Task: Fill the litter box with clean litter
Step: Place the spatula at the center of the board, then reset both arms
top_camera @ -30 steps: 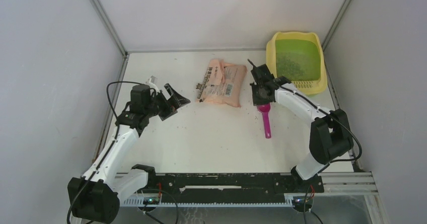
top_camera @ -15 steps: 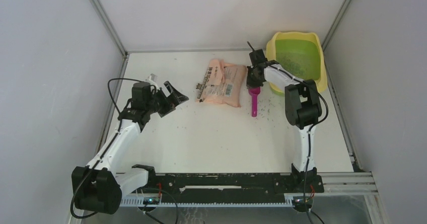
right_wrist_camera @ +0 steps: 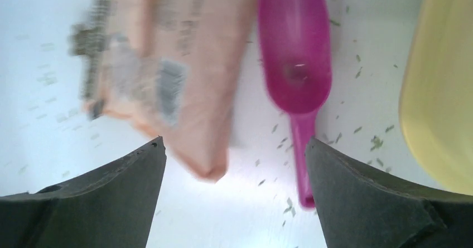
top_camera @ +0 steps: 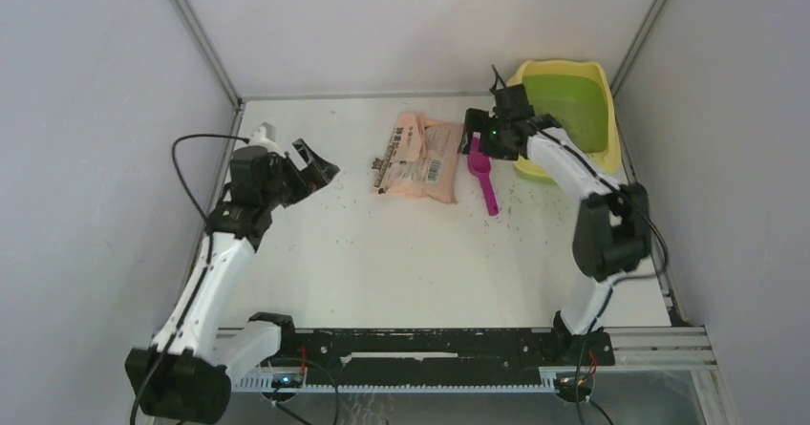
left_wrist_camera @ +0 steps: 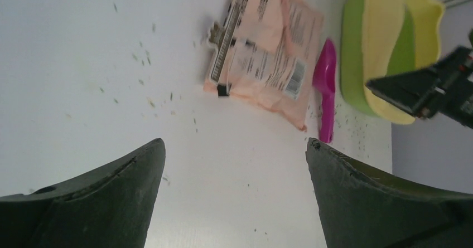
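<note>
The litter box [top_camera: 559,66], with a pale yellow rim and a green basin, stands at the back right; it also shows in the left wrist view [left_wrist_camera: 385,42] and the right wrist view [right_wrist_camera: 440,92]. Tiny dark litter granules [right_wrist_camera: 376,143] lie scattered on the white table near it. My right gripper [top_camera: 480,133] hangs open above the magenta scoop [top_camera: 484,179], between the bag and the box, holding nothing [right_wrist_camera: 234,145]. The scoop [right_wrist_camera: 295,64] lies flat, with its bowl empty. My left gripper [top_camera: 315,167] is open over the bare table at the left [left_wrist_camera: 234,147].
A peach-pink printed bag [top_camera: 420,158] lies flat at the middle back, just left of the scoop. Loose granules [top_camera: 511,205] dot the table around the scoop and in front of the box. Grey walls close in both sides and the back.
My right gripper has opened and let go of the scoop, which has ended up farther back beside the bag. My left arm has drawn back toward the left wall.
</note>
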Tool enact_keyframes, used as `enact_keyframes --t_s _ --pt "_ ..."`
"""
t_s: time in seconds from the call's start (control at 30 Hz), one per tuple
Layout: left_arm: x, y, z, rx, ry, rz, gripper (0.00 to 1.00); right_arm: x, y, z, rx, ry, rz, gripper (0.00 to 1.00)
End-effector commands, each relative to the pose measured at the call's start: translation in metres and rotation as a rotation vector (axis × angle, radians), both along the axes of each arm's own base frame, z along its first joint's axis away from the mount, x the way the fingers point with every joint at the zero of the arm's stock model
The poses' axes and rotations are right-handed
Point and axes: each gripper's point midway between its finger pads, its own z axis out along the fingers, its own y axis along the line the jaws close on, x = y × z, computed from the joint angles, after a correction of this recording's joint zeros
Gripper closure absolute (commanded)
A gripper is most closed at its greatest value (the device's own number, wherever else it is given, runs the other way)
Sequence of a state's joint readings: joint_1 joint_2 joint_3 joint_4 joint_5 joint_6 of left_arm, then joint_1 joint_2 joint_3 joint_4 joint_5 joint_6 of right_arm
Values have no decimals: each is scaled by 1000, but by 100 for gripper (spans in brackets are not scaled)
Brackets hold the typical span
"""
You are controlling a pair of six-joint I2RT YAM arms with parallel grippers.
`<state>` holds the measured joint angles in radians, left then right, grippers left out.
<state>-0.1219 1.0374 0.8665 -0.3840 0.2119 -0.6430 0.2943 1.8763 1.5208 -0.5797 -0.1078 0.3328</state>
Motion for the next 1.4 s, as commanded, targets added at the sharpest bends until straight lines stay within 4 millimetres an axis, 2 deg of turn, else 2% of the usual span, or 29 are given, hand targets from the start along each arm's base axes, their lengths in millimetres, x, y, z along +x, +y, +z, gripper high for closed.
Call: enact_keyframes --t_s 0.0,0.07,0.1,0.17,0.23,0.27,0.33,0.37,0.43,0.53,0.6,0.63,0.7,0.73,0.77,0.9,0.93,1.0,1.03,1.13,1.27,1.37 --pt "-13 41 116 145 -351 135 0 -22 21 156 138 -417 133 1" --pt "-31 48 148 184 -468 144 0 -39 21 198 172 -544 180 1" --pt "-43 57 165 214 -536 178 0 -47 11 210 175 -594 169 1" --pt "-62 78 177 270 -593 270 0 -57 -20 229 180 -688 98 1" --pt "-78 112 171 336 -586 436 0 -70 -56 232 173 -764 14 1" --pt "-86 126 166 367 -570 507 0 -76 -70 225 155 -792 -16 1" --pt "-93 146 135 440 -518 596 0 -93 -98 207 97 -829 -94 1" --pt "-92 151 120 464 -512 618 0 -99 -116 190 55 -824 -176 1" --pt "-85 153 91 511 -540 614 0 -110 -133 156 16 -822 -259 1" --pt "-68 151 45 560 -575 587 0 -124 -154 116 -25 -869 -382 1" --pt "-59 153 27 546 -596 598 0 -132 -169 93 -55 -890 -461 1" --pt "-57 156 21 528 -591 623 0 -133 -174 92 -67 -931 -477 1" --pt "-46 156 7 538 -609 627 0 -134 -179 72 -116 -940 -476 1" --pt "-40 156 1 568 -606 614 0 -133 -184 70 -136 -947 -502 1" --pt "-34 158 -9 592 -574 616 0 -133 -188 60 -154 -936 -518 1" --pt "-14 166 -49 654 -456 605 0 -123 -194 43 -197 -941 -508 1" --pt "-8 166 -57 659 -444 595 0 -118 -195 31 -214 -912 -507 1" --pt "3 162 -61 683 -440 547 0 -110 -197 24 -225 -905 -508 1" --pt "8 161 -57 693 -460 538 0 -107 -195 21 -217 -905 -487 1" --pt "14 173 -53 657 -478 572 0 -99 -204 16 -222 -894 -523 1" --pt "25 179 -56 653 -470 514 0 -87 -201 12 -231 -889 -484 1" --pt "27 183 -57 631 -516 515 0 -83 -198 2 -226 -884 -465 1"
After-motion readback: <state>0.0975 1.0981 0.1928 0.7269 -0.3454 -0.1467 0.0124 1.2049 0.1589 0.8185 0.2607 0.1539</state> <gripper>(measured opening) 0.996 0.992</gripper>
